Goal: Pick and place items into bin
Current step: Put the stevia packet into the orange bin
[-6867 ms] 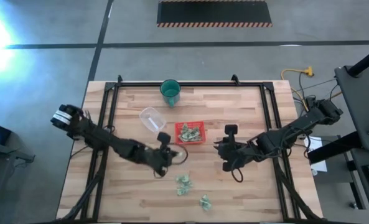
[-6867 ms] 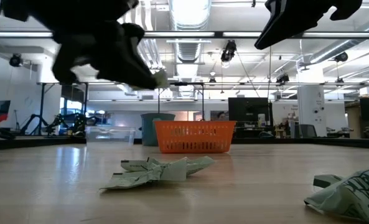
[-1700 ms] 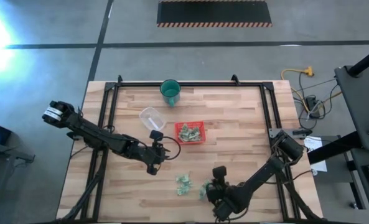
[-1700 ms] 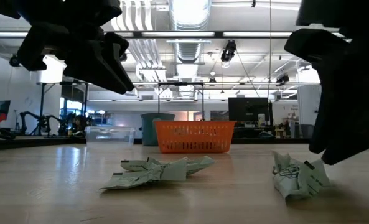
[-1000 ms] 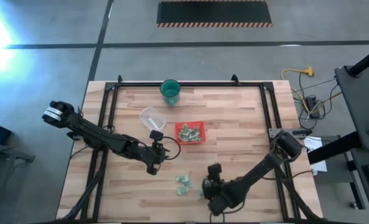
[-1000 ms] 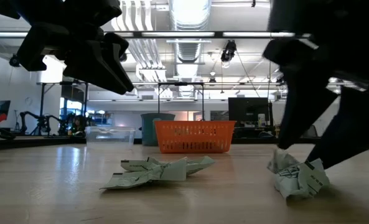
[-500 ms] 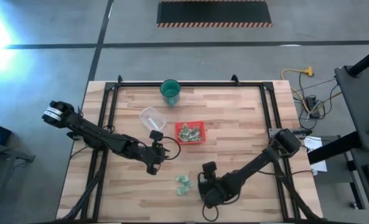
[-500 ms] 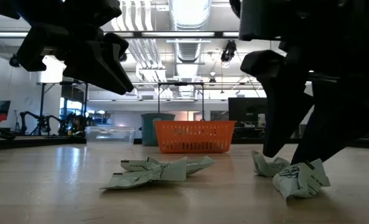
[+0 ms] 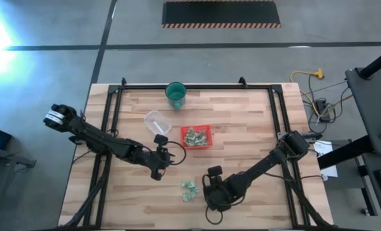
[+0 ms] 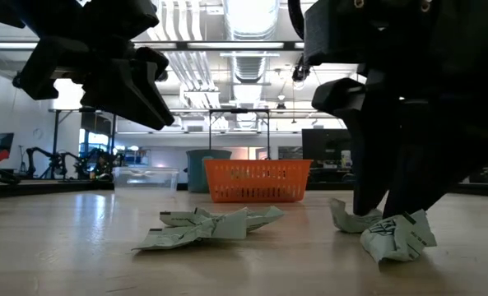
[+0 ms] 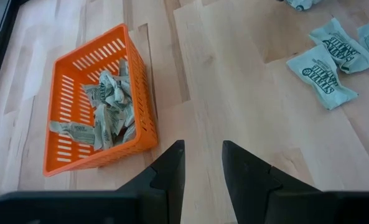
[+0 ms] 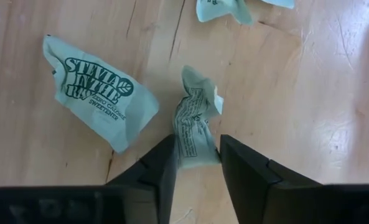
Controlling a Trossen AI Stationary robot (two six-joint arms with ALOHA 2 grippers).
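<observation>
The red tray (image 9: 196, 136) sits mid-table with several pale-green wrappers inside (image 11: 106, 106). Two loose wrappers lie flat on the wood (image 9: 190, 190) between the grippers. My right gripper (image 9: 211, 194) is low over the table near its near edge, closing on one crumpled wrapper (image 12: 195, 127). Another wrapper (image 12: 97, 102) lies flat beside it, shown in the low view as well (image 10: 396, 234). My left gripper (image 9: 160, 168) hovers above the table to the near-left of the tray, open and empty (image 11: 203, 177). My right gripper has one end of the crumpled wrapper between its two fingers. The fingers (image 10: 375, 181) come down at it from above. The rest of the wrapper sticks out ahead of the fingers, and its lower edge (image 10: 346, 220) is at the table top.
A clear rectangular container (image 9: 155, 122) and a green cup (image 9: 175, 95) stand beyond the tray toward the far edge. Black frame rails (image 9: 116, 122) run along the table's left and right sides. Bare wood lies right of the tray.
My right gripper has travelled low over the table toward its left edge and slightly toward the far side. One wrapper has come away from its neighbour and slid left with the fingers; the neighbour has stayed put. The left arm has kept still.
</observation>
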